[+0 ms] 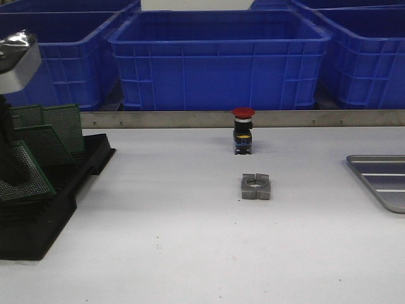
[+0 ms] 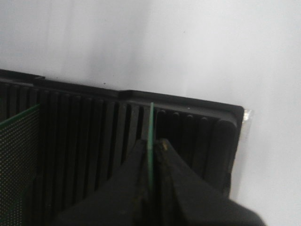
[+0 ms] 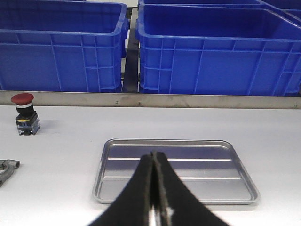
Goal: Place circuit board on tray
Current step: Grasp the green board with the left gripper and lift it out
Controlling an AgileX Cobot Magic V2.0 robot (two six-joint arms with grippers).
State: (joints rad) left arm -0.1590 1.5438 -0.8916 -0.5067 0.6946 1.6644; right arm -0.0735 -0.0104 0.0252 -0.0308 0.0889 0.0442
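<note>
In the left wrist view my left gripper [image 2: 151, 143] is shut on the top edge of a thin green circuit board [image 2: 151, 125], seen edge-on and standing in a slot near the end of the black slotted rack [image 2: 84, 122]. In the front view the left arm [image 1: 7, 149] stands over the rack [image 1: 38, 215] at the far left, by the frontmost tilted board [image 1: 22, 174]. The grey metal tray [image 3: 202, 168] lies empty on the table, at the right edge in the front view [image 1: 380, 177]. My right gripper [image 3: 153, 154] is shut and empty, hovering just before the tray.
More green boards [image 1: 60, 126] stand in the rack; one shows in the left wrist view [image 2: 16, 160]. A red push-button [image 1: 243, 130] and a split metal block [image 1: 255, 187] sit mid-table. Big blue crates [image 1: 218, 57] line the back behind a metal rail [image 1: 190, 118].
</note>
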